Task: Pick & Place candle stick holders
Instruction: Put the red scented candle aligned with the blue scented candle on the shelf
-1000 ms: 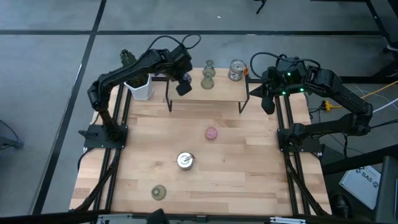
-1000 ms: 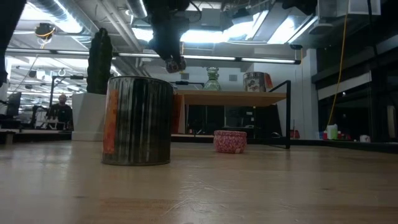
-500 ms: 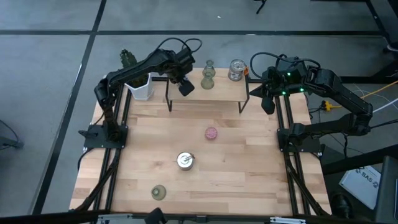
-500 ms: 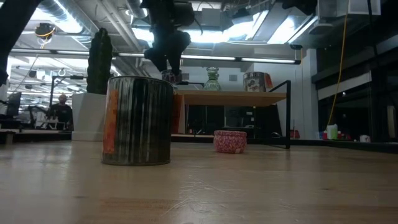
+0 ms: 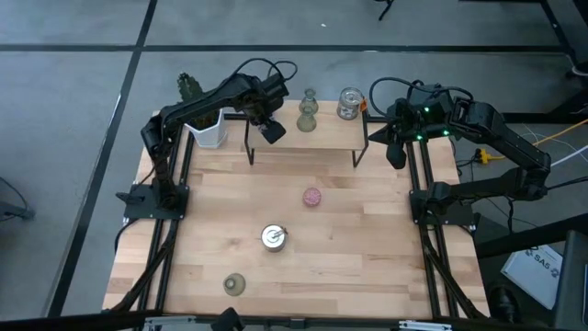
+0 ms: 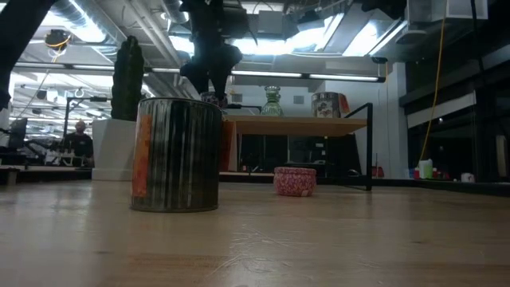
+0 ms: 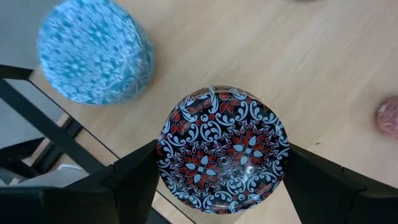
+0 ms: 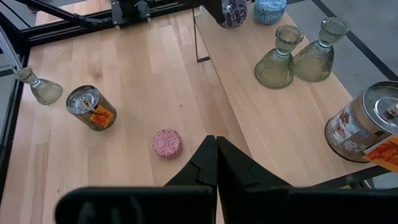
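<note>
Left wrist view: left gripper [image 7: 221,177] clamps the dark speckled holder [image 7: 222,155], now lowered over the shelf [image 5: 322,129] at the bench's [image 5: 303,248] far edge, just beside the blue holder [image 7: 93,50]. Looks ready to release, I'd say. Right gripper [image 8: 214,155] is closed, empty, parked off the far right corner.

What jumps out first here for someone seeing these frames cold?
The left gripper over the raised shelf's left end, fingers closed around a dark holder patterned in red and white, beside a blue holder on the shelf. Then the silvery cup mid-table with the pink holder behind it. The right gripper waits shut at the shelf's right end.
</note>
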Action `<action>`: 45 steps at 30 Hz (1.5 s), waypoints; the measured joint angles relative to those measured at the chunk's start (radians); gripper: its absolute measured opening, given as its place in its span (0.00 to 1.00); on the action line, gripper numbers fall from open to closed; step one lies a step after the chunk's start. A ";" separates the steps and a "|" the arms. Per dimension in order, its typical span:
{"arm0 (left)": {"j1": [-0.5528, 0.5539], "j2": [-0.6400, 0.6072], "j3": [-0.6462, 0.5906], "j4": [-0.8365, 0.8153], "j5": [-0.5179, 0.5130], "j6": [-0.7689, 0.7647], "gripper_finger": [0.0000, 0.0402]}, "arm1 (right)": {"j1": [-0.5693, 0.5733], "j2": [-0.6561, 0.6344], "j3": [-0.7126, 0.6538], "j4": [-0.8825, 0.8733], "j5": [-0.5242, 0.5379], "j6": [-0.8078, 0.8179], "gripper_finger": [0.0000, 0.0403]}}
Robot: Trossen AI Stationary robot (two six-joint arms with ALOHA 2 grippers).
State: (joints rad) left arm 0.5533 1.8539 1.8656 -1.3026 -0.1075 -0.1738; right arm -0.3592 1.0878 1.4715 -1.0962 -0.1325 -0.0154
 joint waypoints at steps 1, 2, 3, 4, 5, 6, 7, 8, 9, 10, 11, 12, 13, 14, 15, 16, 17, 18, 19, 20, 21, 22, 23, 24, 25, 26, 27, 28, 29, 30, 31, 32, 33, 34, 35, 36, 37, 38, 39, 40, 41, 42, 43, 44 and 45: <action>0.000 0.005 0.000 -0.002 0.000 0.000 0.74 | 0.000 0.000 0.000 0.000 0.000 0.000 0.00; 0.000 0.006 0.000 -0.004 -0.005 0.000 0.74 | 0.000 0.000 0.000 0.000 0.000 0.000 0.00; 0.000 0.007 0.000 -0.005 -0.013 0.000 0.74 | 0.000 0.000 0.000 0.000 0.000 0.000 0.00; -0.001 0.007 0.000 0.000 -0.021 0.000 0.74 | 0.000 0.000 0.000 0.000 0.000 0.000 0.00; -0.002 0.007 0.000 0.004 -0.024 0.000 0.74 | 0.000 0.000 0.000 0.000 0.000 0.000 0.00; -0.002 0.010 0.000 0.000 -0.024 0.000 0.74 | 0.000 0.000 0.000 -0.001 0.000 0.000 0.00; -0.002 0.011 0.000 -0.006 -0.023 0.001 0.74 | 0.000 0.000 0.000 0.000 0.000 0.000 0.00; -0.002 0.011 0.000 -0.007 -0.023 0.001 0.74 | 0.000 0.000 0.000 -0.001 0.000 0.000 0.00; -0.002 0.011 0.000 -0.005 -0.023 0.001 0.74 | 0.000 0.000 0.000 -0.001 0.000 0.000 0.00; -0.002 0.011 0.000 -0.004 -0.023 0.003 0.74 | 0.000 0.000 0.000 -0.001 0.000 0.000 0.00; -0.002 0.011 0.000 -0.005 -0.022 0.003 0.74 | 0.000 0.000 0.000 -0.001 0.000 0.000 0.00; -0.002 0.011 0.000 -0.008 -0.022 0.003 0.74 | 0.000 0.000 0.000 -0.001 0.000 0.000 0.00; -0.002 0.011 0.000 -0.010 -0.022 0.003 0.74 | 0.000 0.000 0.000 -0.001 0.000 0.000 0.00; -0.001 0.011 0.000 -0.011 -0.015 0.003 0.74 | 0.000 0.000 0.000 -0.001 0.000 0.000 0.00; 0.001 0.011 0.000 -0.010 0.003 0.003 0.74 | 0.000 0.000 0.000 -0.001 0.000 0.000 0.00; 0.001 0.011 0.000 -0.010 0.022 0.003 0.74 | 0.000 0.000 0.000 -0.001 0.000 0.000 0.00; 0.001 0.011 0.000 -0.010 0.025 0.003 0.74 | 0.000 0.000 0.000 -0.001 0.000 0.000 0.00; 0.001 0.011 0.000 -0.010 0.022 0.004 0.74 | 0.000 0.000 0.000 -0.001 0.000 0.000 0.00; 0.001 0.011 0.000 -0.010 0.021 0.007 0.74 | 0.000 0.000 0.000 -0.001 0.000 0.000 0.00; 0.002 0.011 0.000 -0.010 0.024 0.010 0.74 | 0.000 0.000 0.000 -0.001 0.000 0.000 0.00; 0.004 0.011 0.000 -0.010 0.027 0.011 0.74 | 0.000 0.000 0.000 0.000 0.000 0.000 0.00; 0.005 0.011 0.000 -0.011 0.030 0.011 0.74 | 0.000 0.000 0.000 -0.001 0.000 0.000 0.00; 0.006 0.011 0.000 -0.013 0.033 0.011 0.74 | 0.000 0.000 0.000 -0.001 0.000 0.000 0.00; 0.007 0.011 0.000 -0.017 0.038 0.011 0.74 | 0.000 0.000 0.000 -0.001 0.000 0.000 0.00; 0.008 0.011 0.000 -0.021 0.039 0.011 0.74 | 0.000 0.000 0.000 0.000 0.000 0.000 0.00; 0.008 0.011 0.000 -0.022 0.039 0.012 0.74 | 0.000 0.000 0.000 -0.001 0.000 0.000 0.00; 0.011 0.011 0.000 -0.024 0.040 0.012 0.74 | 0.000 0.000 0.000 0.000 0.000 0.000 0.00; 0.012 0.011 0.000 -0.027 0.042 0.012 0.74 | 0.000 0.000 0.000 -0.001 0.000 0.000 0.00; 0.012 0.011 0.000 -0.028 0.048 0.011 0.74 | 0.000 0.000 0.000 0.000 0.000 0.000 0.00; 0.013 0.011 0.000 -0.027 0.049 0.011 0.74 | 0.000 0.000 0.000 0.000 0.000 0.000 0.00; 0.013 0.011 0.000 -0.027 0.049 0.011 0.74 | 0.000 0.000 0.000 0.000 0.000 0.000 0.00; 0.013 0.013 0.000 -0.027 0.049 0.011 0.74 | 0.000 0.000 0.000 0.000 0.000 0.000 0.00; 0.013 0.017 0.000 -0.031 0.049 0.011 0.74 | 0.000 0.000 0.000 0.000 0.000 0.000 0.00; 0.013 0.024 0.000 -0.037 0.049 0.012 0.74 | 0.000 0.000 0.000 0.000 0.000 0.000 0.00; 0.012 0.031 0.000 -0.042 0.050 0.011 0.74 | 0.000 0.000 0.000 0.000 0.000 0.000 0.00; 0.012 0.038 0.000 -0.044 0.055 0.011 0.74 | 0.000 0.000 0.000 0.000 0.000 0.000 0.00; 0.013 0.045 0.000 -0.042 0.058 0.011 0.74 | 0.000 0.000 0.000 0.000 0.000 0.000 0.00; 0.013 0.047 0.000 -0.042 0.061 0.011 0.74 | 0.000 0.000 0.000 0.000 0.000 0.000 0.00; 0.013 0.049 0.001 -0.042 0.064 0.012 0.74 | 0.000 0.000 0.000 0.000 0.000 0.000 0.00; 0.013 0.053 0.002 -0.040 0.065 0.011 0.74 | 0.000 0.000 0.000 0.000 0.000 0.000 0.00; 0.013 0.055 0.003 -0.036 0.068 0.011 0.74 | 0.000 0.000 0.000 0.000 0.000 0.000 0.00; 0.013 0.055 0.003 -0.035 0.069 0.012 0.74 | 0.000 0.000 0.000 0.000 0.000 0.000 0.00; 0.013 0.055 0.003 -0.036 0.069 0.020 0.74 | 0.000 0.000 0.000 0.000 0.000 0.000 0.00; 0.013 0.055 0.003 -0.036 0.069 0.028 0.74 | 0.000 0.000 0.000 0.000 0.000 0.000 0.00; 0.013 0.055 0.003 -0.035 0.070 0.034 0.74 | 0.000 0.000 0.000 0.000 0.000 0.000 0.00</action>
State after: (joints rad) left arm 0.5659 1.9091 1.8687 -1.3380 -0.0380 -0.1395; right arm -0.3593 1.0880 1.4715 -1.0966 -0.1326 -0.0156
